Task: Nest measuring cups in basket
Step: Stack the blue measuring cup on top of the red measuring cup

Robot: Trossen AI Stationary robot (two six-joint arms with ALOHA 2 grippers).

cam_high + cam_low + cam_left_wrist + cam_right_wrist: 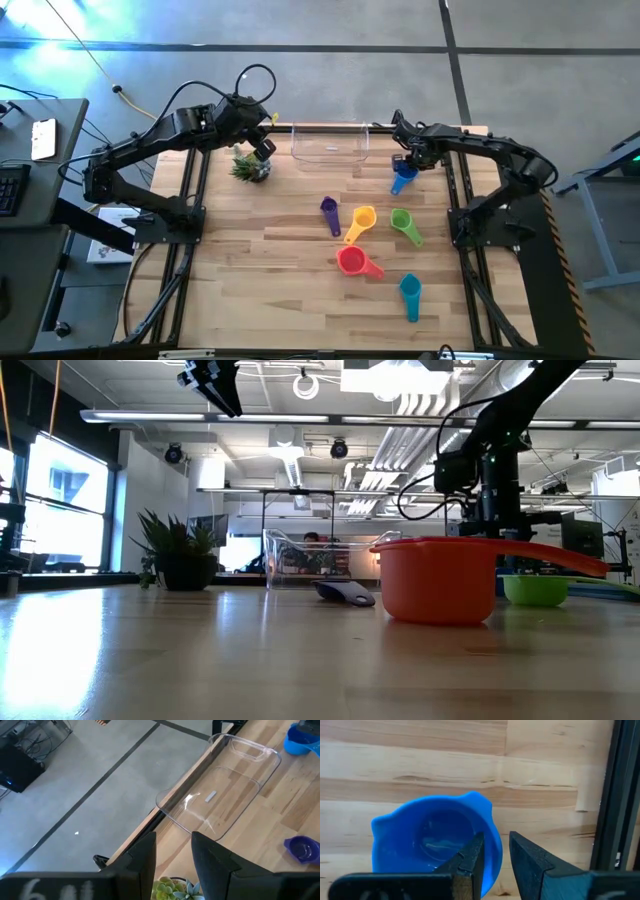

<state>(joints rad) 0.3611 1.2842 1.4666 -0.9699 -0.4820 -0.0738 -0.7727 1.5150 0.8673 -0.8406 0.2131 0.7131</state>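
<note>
The clear basket (pixel 296 142) stands at the table's far edge, with nothing in it. My right gripper (pixel 405 162) is just right of it, part open around the blue cup's rim. The purple (pixel 330 212), yellow (pixel 361 221), green (pixel 404 225), red (pixel 353 262) and teal (pixel 411 293) cups lie loose mid-table. I cannot pick out an orange cup. My left gripper (pixel 262 148) hangs open, with a narrow gap, high above the plant and left of the basket. My right gripper (pixel 496 857) straddles the blue cup's side wall (pixel 491 851) at the rim, one finger (pixel 470 862) inside the bowl and the other outside. The fingers come from above, pointing down. The cup is not held yet. It stands on the table.
A small leafy plant in a pot (pixel 250 166) stands left of the basket, under my left gripper (pixel 173 855). Black frame rails (pixel 455 200) run along the table's left and right sides. Bare wood lies across the near left part of the table.
</note>
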